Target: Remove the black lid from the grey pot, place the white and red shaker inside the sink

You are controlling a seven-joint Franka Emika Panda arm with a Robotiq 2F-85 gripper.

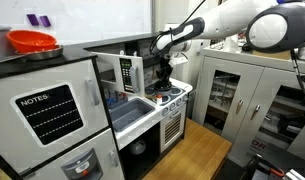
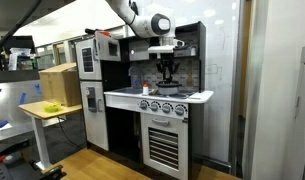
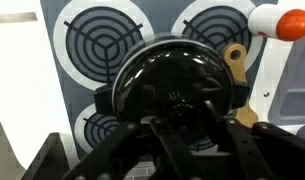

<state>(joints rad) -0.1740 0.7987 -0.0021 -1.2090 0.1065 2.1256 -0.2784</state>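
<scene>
The black lid (image 3: 172,75) is round and glossy and fills the middle of the wrist view, over the blue-ringed stove burners. My gripper (image 3: 178,103) is closing its fingers around the knob in the lid's centre. The grey pot is hidden under the lid in the wrist view; only its black handles show at the lid's left and right edges. In an exterior view the pot (image 2: 168,89) is a small dark shape on the stove under my gripper (image 2: 168,70). The white and red shaker (image 3: 280,22) stands at the top right, and also on the counter (image 2: 145,90). The sink (image 1: 133,108) lies beside the stove.
The toy microwave (image 1: 126,72) stands behind the sink, next to my gripper (image 1: 165,74). A big red-orange bowl (image 1: 34,41) rests on top of the toy fridge. The toy oven (image 2: 163,143) sits below the stove. A cardboard box (image 2: 58,85) stands beside the kitchen.
</scene>
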